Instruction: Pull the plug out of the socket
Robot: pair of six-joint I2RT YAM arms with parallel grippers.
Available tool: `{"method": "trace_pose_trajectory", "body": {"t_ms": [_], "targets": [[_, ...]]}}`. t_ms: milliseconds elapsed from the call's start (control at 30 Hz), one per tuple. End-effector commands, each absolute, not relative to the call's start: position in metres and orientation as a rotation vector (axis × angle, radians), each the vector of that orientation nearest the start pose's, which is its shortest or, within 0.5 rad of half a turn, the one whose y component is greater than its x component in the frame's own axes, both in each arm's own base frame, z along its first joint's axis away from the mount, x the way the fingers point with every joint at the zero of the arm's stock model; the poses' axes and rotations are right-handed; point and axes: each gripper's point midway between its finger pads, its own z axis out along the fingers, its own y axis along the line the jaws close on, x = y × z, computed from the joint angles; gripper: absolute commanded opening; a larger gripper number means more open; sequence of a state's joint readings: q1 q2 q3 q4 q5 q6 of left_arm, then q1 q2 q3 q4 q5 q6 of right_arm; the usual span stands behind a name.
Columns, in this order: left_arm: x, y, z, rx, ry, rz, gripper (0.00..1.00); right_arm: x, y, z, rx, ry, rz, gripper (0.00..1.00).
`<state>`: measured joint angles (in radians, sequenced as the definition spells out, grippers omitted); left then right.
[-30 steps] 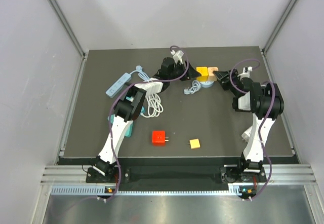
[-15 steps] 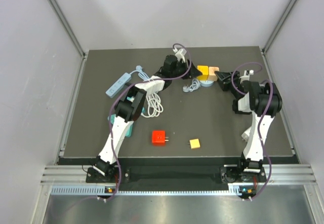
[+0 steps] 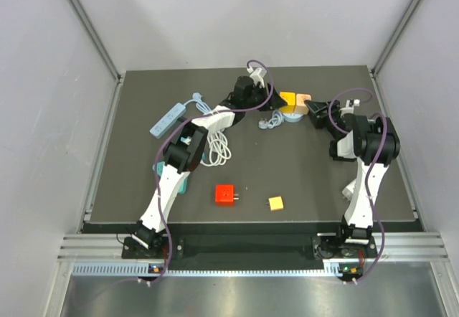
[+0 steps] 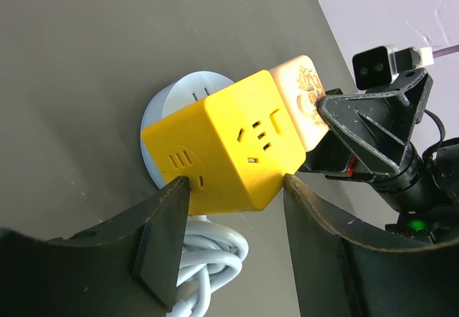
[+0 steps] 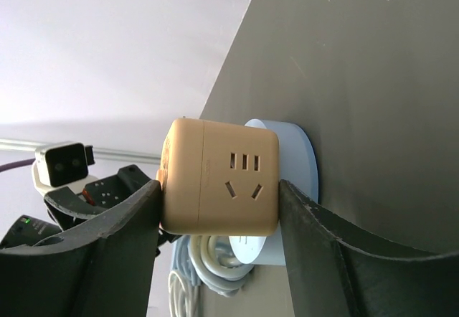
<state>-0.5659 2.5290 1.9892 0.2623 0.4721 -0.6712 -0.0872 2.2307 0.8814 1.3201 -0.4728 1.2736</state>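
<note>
A yellow cube socket (image 3: 287, 100) (image 4: 229, 145) and a beige cube plug (image 3: 303, 102) (image 5: 215, 166) sit joined side by side at the back of the table, over a pale-blue round socket base (image 3: 292, 118) (image 4: 168, 102) (image 5: 297, 152). My left gripper (image 3: 277, 102) (image 4: 233, 188) is shut on the yellow cube, a finger on each side. From the opposite side my right gripper (image 3: 313, 109) (image 5: 219, 191) is shut on the beige cube. Where the two cubes join can be seen.
A coiled grey-white cable (image 3: 272, 123) (image 4: 208, 259) lies by the round base. Further left are a blue power strip (image 3: 166, 118) and a white cable bundle (image 3: 217, 148). A red cube plug (image 3: 226, 194) and a small yellow adapter (image 3: 276, 203) lie near the front.
My left gripper has shifted slightly right with the yellow cube. The right gripper narrowed a little on the beige cube and edged to the right.
</note>
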Motion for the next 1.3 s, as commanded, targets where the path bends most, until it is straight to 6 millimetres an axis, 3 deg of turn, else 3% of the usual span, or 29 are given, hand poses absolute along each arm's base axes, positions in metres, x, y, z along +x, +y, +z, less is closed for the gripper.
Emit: {"method": "trace_pose_trajectory", "body": {"t_ms": [0, 200, 300, 333, 367, 433, 500, 533, 700, 800, 967, 1033, 1100, 1133, 1167, 1200, 1233, 1267], "targets": [[0.495, -0.464, 0.052, 0.306, 2.135, -1.197, 0.58, 0.491, 0.117, 0.153, 0.400, 1.389, 1.465, 0.00], [0.494, -0.467, 0.051, 0.317, 2.144, -1.187, 0.58, 0.489, 0.118, 0.162, 0.371, 1.394, 1.447, 0.00], [0.494, -0.467, 0.051, 0.319, 2.144, -1.182, 0.58, 0.492, 0.118, 0.155, 0.353, 1.463, 1.350, 0.00], [0.494, -0.468, 0.051, 0.321, 2.148, -1.178, 0.58, 0.493, 0.121, 0.145, 0.333, 1.521, 1.286, 0.00], [0.494, -0.468, 0.050, 0.321, 2.151, -1.175, 0.58, 0.494, 0.120, 0.157, 0.310, 1.518, 1.232, 0.00], [0.494, -0.468, 0.050, 0.325, 2.156, -1.166, 0.58, 0.493, 0.132, 0.149, 0.253, 1.599, 1.137, 0.00], [0.494, -0.468, 0.049, 0.328, 2.162, -1.157, 0.58, 0.491, 0.133, 0.169, 0.245, 1.535, 1.173, 0.00], [0.494, -0.466, 0.047, 0.331, 2.169, -1.148, 0.58, 0.490, 0.134, 0.160, 0.269, 1.536, 1.210, 0.00], [0.494, -0.465, 0.045, 0.337, 2.182, -1.130, 0.58, 0.486, 0.138, 0.172, 0.357, 1.373, 1.545, 0.00], [0.494, -0.465, 0.045, 0.340, 2.186, -1.125, 0.58, 0.488, 0.139, 0.163, 0.355, 1.401, 1.525, 0.00], [0.492, -0.471, 0.043, 0.358, 2.195, -1.117, 0.57, 0.484, 0.138, 0.177, 0.314, 1.388, 1.506, 0.00], [0.493, -0.472, 0.046, 0.368, 2.186, -1.109, 0.57, 0.485, 0.140, 0.169, 0.320, 1.408, 1.497, 0.00], [0.496, -0.460, 0.043, 0.364, 2.202, -1.075, 0.59, 0.486, 0.139, 0.161, 0.329, 1.430, 1.480, 0.00], [0.497, -0.455, 0.061, 0.365, 2.178, -1.077, 0.64, 0.486, 0.138, 0.158, 0.330, 1.441, 1.480, 0.00], [0.502, -0.451, 0.076, 0.362, 2.133, -1.084, 0.66, 0.489, 0.124, 0.156, 0.353, 1.437, 1.453, 0.00], [0.503, -0.443, 0.080, 0.351, 2.133, -1.075, 0.67, 0.490, 0.122, 0.154, 0.355, 1.447, 1.443, 0.00], [0.510, -0.433, 0.111, 0.355, 2.079, -1.066, 0.70, 0.491, 0.122, 0.154, 0.349, 1.454, 1.438, 0.00], [0.512, -0.428, 0.124, 0.359, 2.059, -1.054, 0.72, 0.491, 0.123, 0.153, 0.344, 1.462, 1.430, 0.00]]}}
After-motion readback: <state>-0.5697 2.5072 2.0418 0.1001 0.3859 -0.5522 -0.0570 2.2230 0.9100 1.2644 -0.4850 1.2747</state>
